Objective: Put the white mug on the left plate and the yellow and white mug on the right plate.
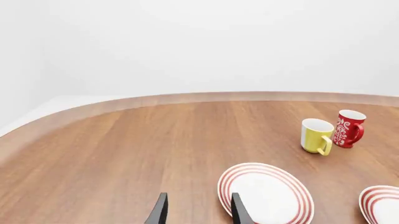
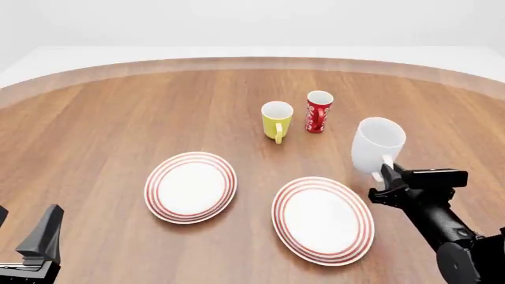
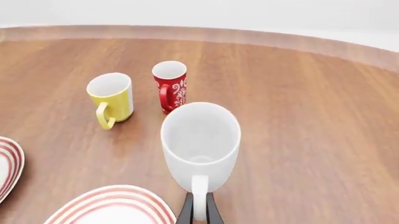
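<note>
The right end effector (image 2: 385, 180) sits at the right of the front frame, its dark fingers pinched on the looped handle of the white mug (image 2: 376, 145). That mug is a tall, smooth, glossy cylinder, plain all over, standing upright beyond and slightly right of the right plate (image 2: 323, 219); whether its base touches the surface (image 2: 103, 124) cannot be told. In the right wrist view the mug (image 3: 201, 144) fills the centre, its open mouth showing a pale hollow interior, the handle caught between the two thin black fingers (image 3: 187, 213).

The yellow and white mug (image 2: 276, 120) stands at upper centre, small and rounded, yellow outside, white inside, handle toward the camera. Just beside it is a slim red cup (image 2: 319, 111) with white ornament.

The left plate (image 2: 191, 187) lies left of centre, a flat white disc with red concentric rings, like its twin.

The surface is wood-grained with a curved far edge.

The left end effector (image 1: 196, 212) waits at the lower left corner of the front frame, its angular fingers parted and grasping nothing.
</note>
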You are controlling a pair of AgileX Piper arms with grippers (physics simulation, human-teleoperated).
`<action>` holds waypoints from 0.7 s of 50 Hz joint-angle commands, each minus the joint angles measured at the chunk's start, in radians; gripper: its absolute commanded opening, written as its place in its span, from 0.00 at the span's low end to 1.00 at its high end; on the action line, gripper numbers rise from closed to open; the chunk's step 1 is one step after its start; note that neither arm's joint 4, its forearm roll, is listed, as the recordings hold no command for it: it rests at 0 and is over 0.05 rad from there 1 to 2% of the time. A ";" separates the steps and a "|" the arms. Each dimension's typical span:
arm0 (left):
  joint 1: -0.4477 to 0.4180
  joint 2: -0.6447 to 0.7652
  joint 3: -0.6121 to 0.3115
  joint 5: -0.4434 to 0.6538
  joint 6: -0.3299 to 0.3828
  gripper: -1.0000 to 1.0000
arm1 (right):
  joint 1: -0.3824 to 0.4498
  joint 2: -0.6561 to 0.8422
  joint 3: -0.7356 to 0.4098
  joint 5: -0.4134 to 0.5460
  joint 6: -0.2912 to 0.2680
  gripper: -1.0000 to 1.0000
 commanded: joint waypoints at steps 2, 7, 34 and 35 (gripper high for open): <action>0.000 0.000 0.000 0.000 0.000 1.00 | 0.053 -0.140 0.019 0.064 -0.030 0.00; 0.000 0.000 0.000 0.000 0.000 1.00 | 0.095 -0.207 0.006 0.122 -0.050 0.00; 0.000 0.000 0.000 0.000 0.000 1.00 | 0.237 -0.304 -0.084 0.281 -0.091 0.00; 0.000 0.000 0.000 0.000 0.000 1.00 | 0.244 -0.303 -0.088 0.284 -0.092 0.00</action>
